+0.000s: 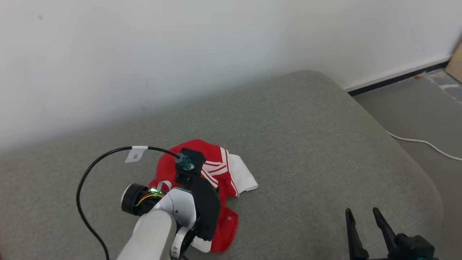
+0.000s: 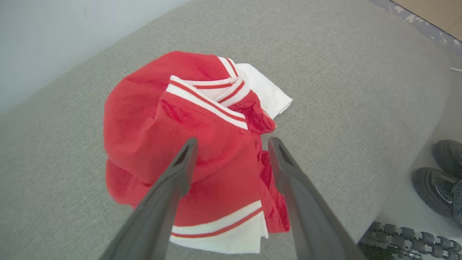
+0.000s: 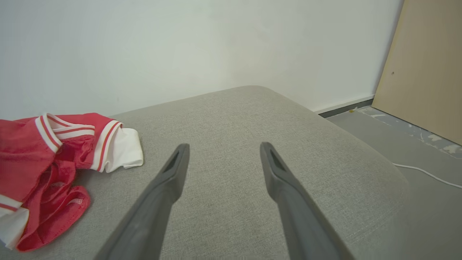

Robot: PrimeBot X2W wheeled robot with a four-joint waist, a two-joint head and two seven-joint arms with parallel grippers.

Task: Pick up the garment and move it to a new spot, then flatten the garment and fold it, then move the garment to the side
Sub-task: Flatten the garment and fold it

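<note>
A red garment [image 1: 225, 169] with white bands and red stripes lies crumpled on the grey cushion [image 1: 306, 144], left of centre. My left arm reaches over it, hiding its middle. In the left wrist view the left gripper [image 2: 232, 142] hangs open well above the red garment [image 2: 144, 119]. My right gripper [image 1: 361, 211] stands open at the lower right, well clear of the cloth. Between its fingers the right wrist view has bare cushion, right gripper [image 3: 222, 146] open, the garment [image 3: 43, 151] at the far left.
A pale wall [image 1: 180, 54] backs the cushion. The cushion's rounded right edge drops to a grey floor with a white cable [image 1: 426, 144]. Dark shoes [image 2: 440, 173] stand on the floor beside the cushion. A wooden panel [image 3: 429, 65] leans at the far right.
</note>
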